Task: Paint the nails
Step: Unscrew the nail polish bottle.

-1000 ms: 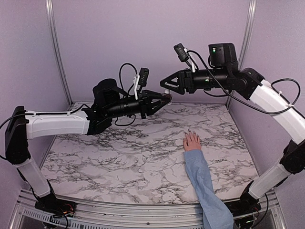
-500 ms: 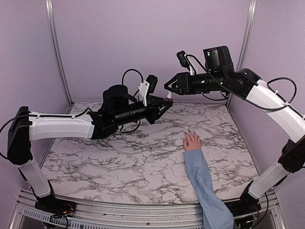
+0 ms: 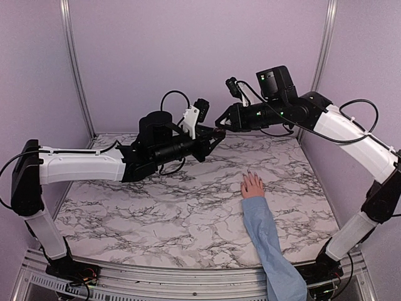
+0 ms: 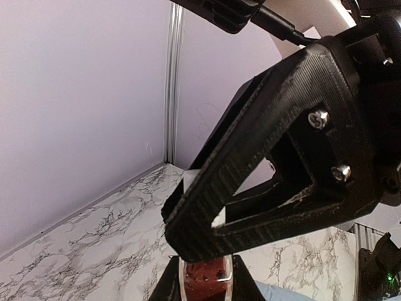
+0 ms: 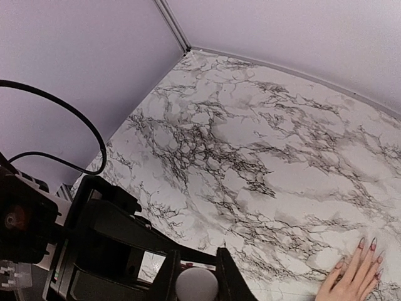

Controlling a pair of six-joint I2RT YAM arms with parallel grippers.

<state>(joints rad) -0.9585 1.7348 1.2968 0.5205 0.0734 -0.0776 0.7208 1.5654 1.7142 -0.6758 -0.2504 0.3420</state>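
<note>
Fingers [image 5: 164, 279] of the right gripper [image 3: 220, 123] are pinched on the pale round cap [image 5: 196, 285] of a small bottle [image 4: 203, 274] of dark red liquid, one finger on each side of it. The left gripper [image 3: 215, 133] is clamped on the bottle's body just beneath. The two grippers meet tip to tip in the air, above the far middle of the table.

The nails [image 3: 249, 172] look tiny and dark. They tip the slightly spread fingers of a pinkish hand [image 3: 252, 186] that lies flat and palm down on the table, right of centre, pointing toward the back wall. The hand is well apart from both grippers, lower and nearer than they are. In the right wrist view it shows only at the bottom right corner, where the nails look long and pointed. A light-blue sleeve [image 3: 268, 241] runs from its wrist back to the table's near edge.

The tabletop [image 3: 156, 213] is white with a marble pattern of grey-black veins. Plain lilac walls [image 3: 188, 50] close it in at the back and on both sides, with slim metal posts [image 3: 72, 63] at the back corners. A metal rail [image 3: 156, 276] runs along the near edge, where the arms are bolted.
</note>
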